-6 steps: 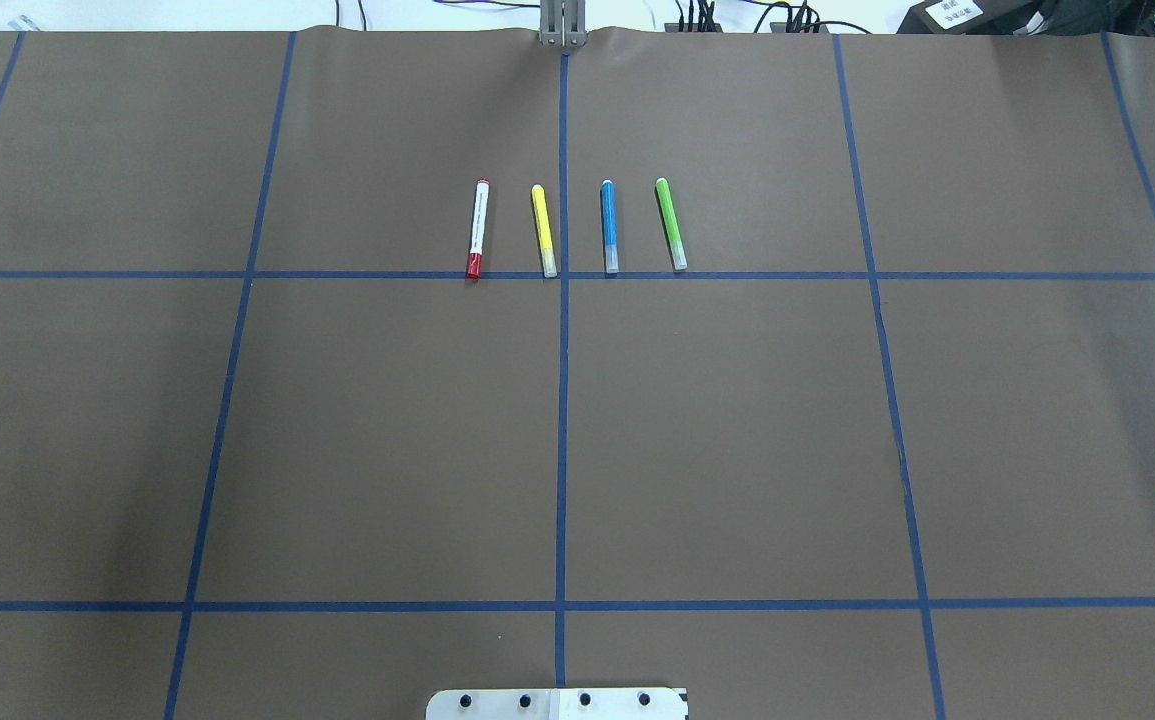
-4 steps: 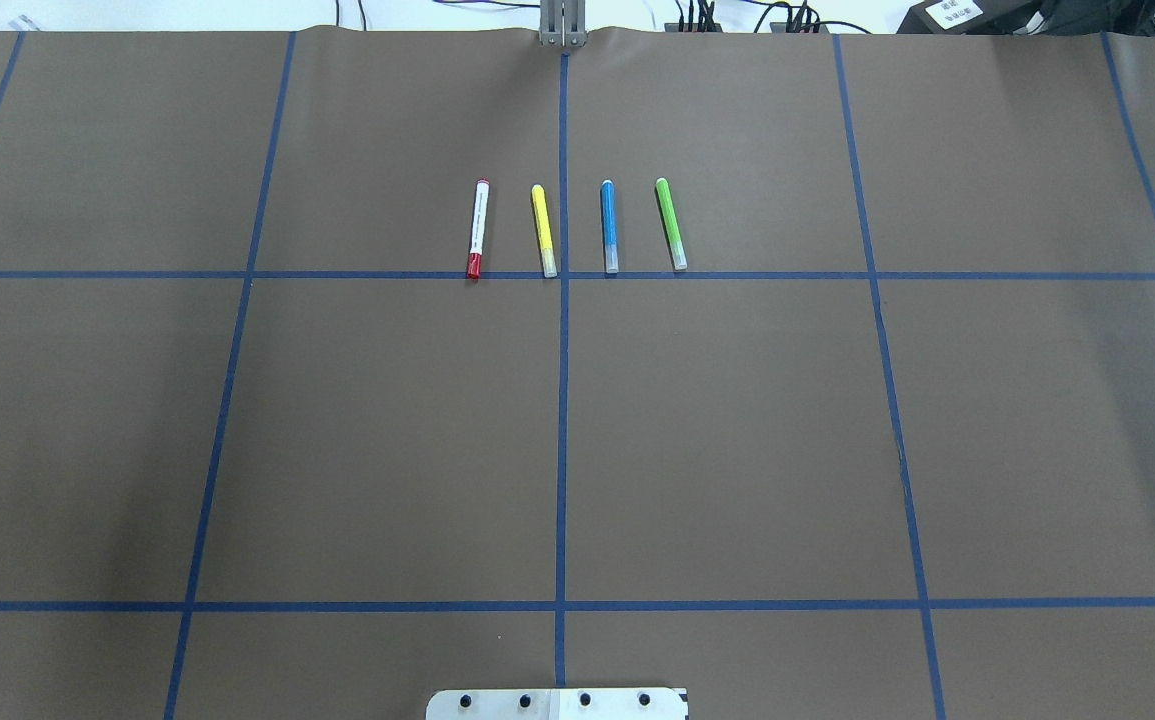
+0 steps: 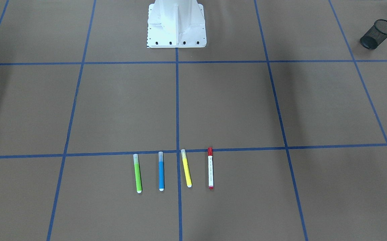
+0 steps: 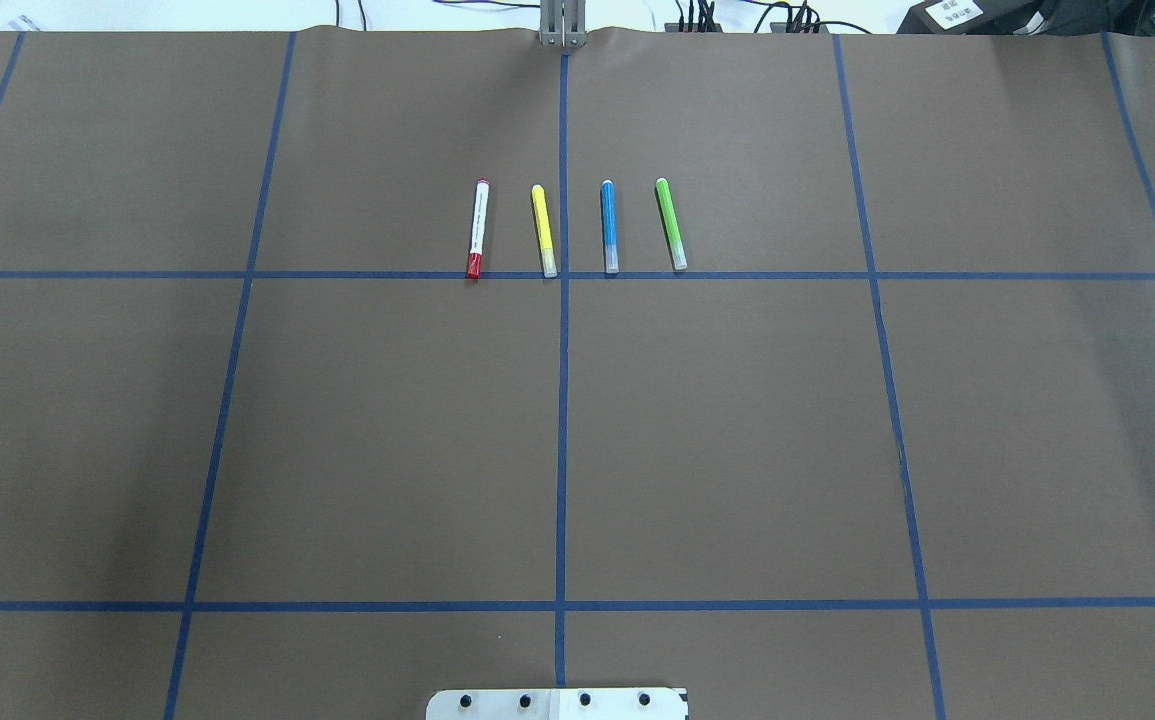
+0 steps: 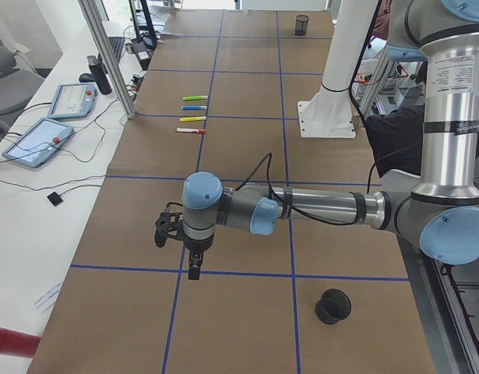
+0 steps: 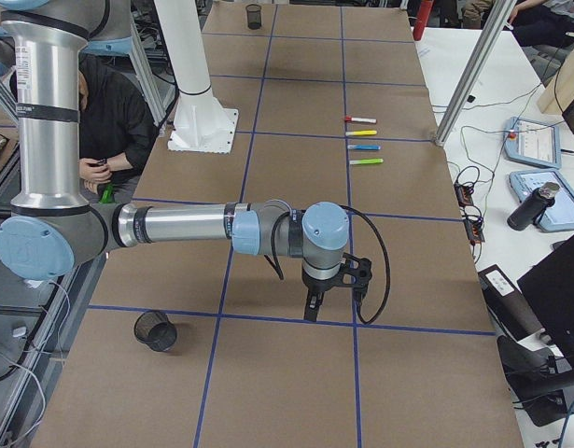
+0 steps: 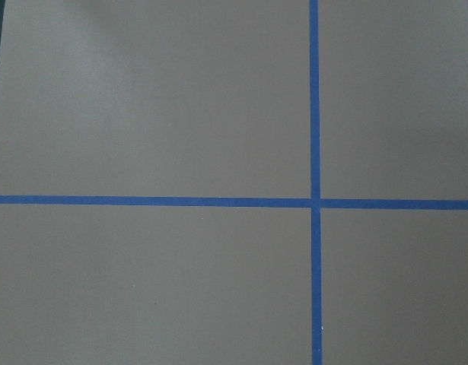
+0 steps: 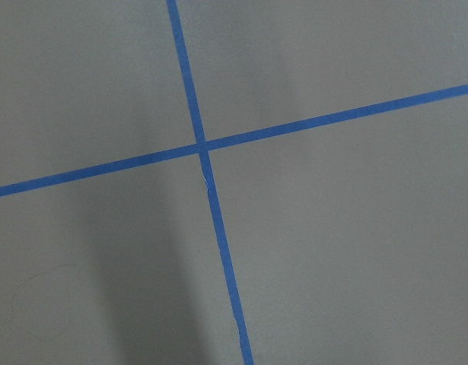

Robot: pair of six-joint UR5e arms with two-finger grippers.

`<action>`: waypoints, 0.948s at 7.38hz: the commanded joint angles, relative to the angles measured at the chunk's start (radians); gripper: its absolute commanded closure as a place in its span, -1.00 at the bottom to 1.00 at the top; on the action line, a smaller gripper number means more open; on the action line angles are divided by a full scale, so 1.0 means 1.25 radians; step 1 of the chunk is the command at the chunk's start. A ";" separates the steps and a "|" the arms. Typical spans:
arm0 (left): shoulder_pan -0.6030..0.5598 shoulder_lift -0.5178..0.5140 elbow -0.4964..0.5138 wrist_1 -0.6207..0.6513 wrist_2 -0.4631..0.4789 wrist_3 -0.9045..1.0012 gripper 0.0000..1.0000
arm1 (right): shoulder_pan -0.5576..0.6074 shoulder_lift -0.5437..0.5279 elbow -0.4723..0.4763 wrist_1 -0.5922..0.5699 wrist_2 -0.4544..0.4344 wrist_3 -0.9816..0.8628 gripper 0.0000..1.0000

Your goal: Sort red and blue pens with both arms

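Overhead exterior view: four markers lie in a row on the brown tabletop (image 4: 387, 430), in its half away from the robot, midway between the left and right ends. Order from the robot's left: red pen (image 4: 477, 229), yellow marker (image 4: 543, 230), blue pen (image 4: 609, 227), green marker (image 4: 671, 224). All are roughly parallel and apart from one another. The red pen's cap rests on the cross tape line (image 4: 387, 274); the blue pen's frosted cap ends at that line, just right of the centre line.

Left arm (image 5: 317, 209) reaches out well above the tabletop's left end, its left gripper (image 5: 194, 271) pointing down over a tape crossing. Fingers' state: cannot tell.

Right arm (image 6: 175, 224) is posed likewise near the right end, right gripper (image 6: 310, 313) pointing down. State: cannot tell.

Both grippers are well apart from the pens.
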 commanded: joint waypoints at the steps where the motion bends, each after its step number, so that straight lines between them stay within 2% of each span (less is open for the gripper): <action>1: 0.000 0.000 -0.001 0.000 0.000 -0.001 -1.00 | 0.000 0.005 0.004 0.000 0.004 0.000 -1.00; 6: 0.000 -0.002 -0.017 -0.001 0.000 -0.001 -1.00 | -0.012 0.004 0.008 0.003 0.008 0.002 -1.00; 7: 0.000 -0.002 -0.028 -0.001 -0.010 -0.001 -1.00 | -0.012 0.008 0.008 0.003 0.027 0.002 -1.00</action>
